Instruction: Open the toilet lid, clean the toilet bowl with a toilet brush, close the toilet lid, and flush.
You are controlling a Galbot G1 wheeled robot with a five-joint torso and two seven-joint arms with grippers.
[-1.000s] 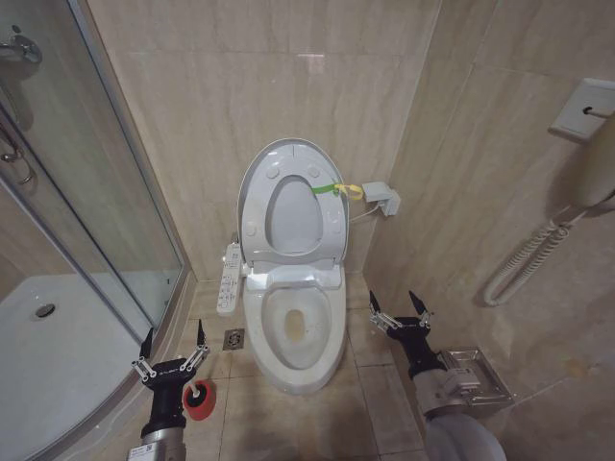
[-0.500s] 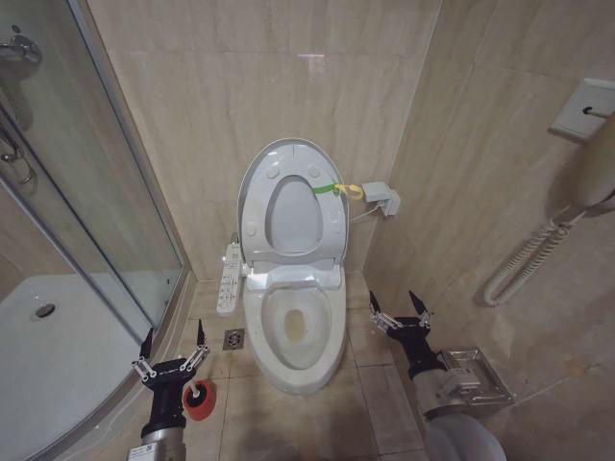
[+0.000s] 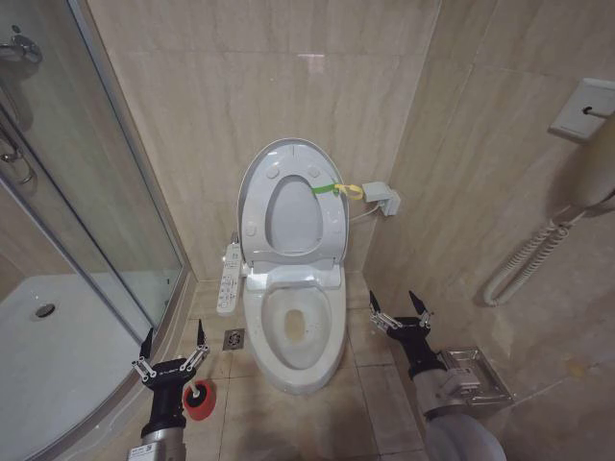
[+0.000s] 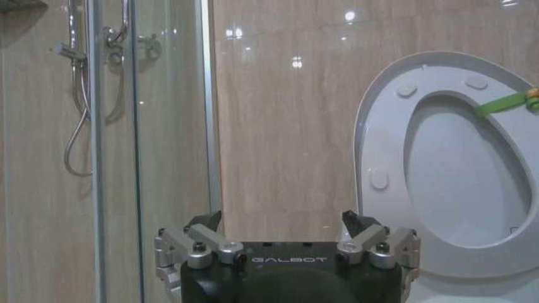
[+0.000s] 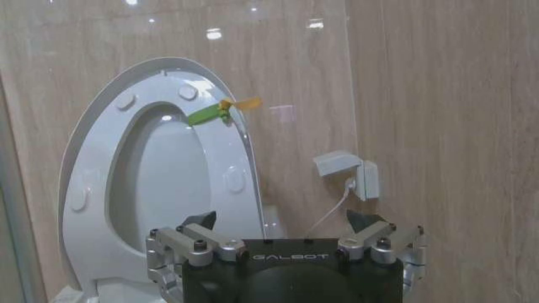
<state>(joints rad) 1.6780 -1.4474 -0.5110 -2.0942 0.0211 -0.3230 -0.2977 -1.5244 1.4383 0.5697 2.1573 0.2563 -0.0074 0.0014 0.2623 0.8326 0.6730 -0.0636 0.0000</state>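
Note:
The toilet lid [image 3: 293, 213] stands upright against the back wall with the ring seat raised against it; a green and yellow strap [image 3: 332, 188] runs from its edge. Below it the toilet bowl [image 3: 293, 360] lies uncovered. The toilet brush's red cup holder [image 3: 201, 401] sits on the floor left of the bowl, with something dark in it. My left gripper [image 3: 173, 344] is open just above and left of that cup. My right gripper [image 3: 401, 311] is open to the right of the bowl. The wrist views show the raised lid [image 4: 459, 170] [image 5: 164, 177] beyond the open left gripper [image 4: 284, 222] and right gripper [image 5: 282, 221].
A glass shower enclosure [image 3: 67, 240] bounds the left side. A long white button panel [image 3: 229, 279] hangs beside the bowl, and a floor drain [image 3: 234, 338] lies below it. A white wall box [image 3: 382, 199] and a corded handset [image 3: 538, 254] are on the right wall.

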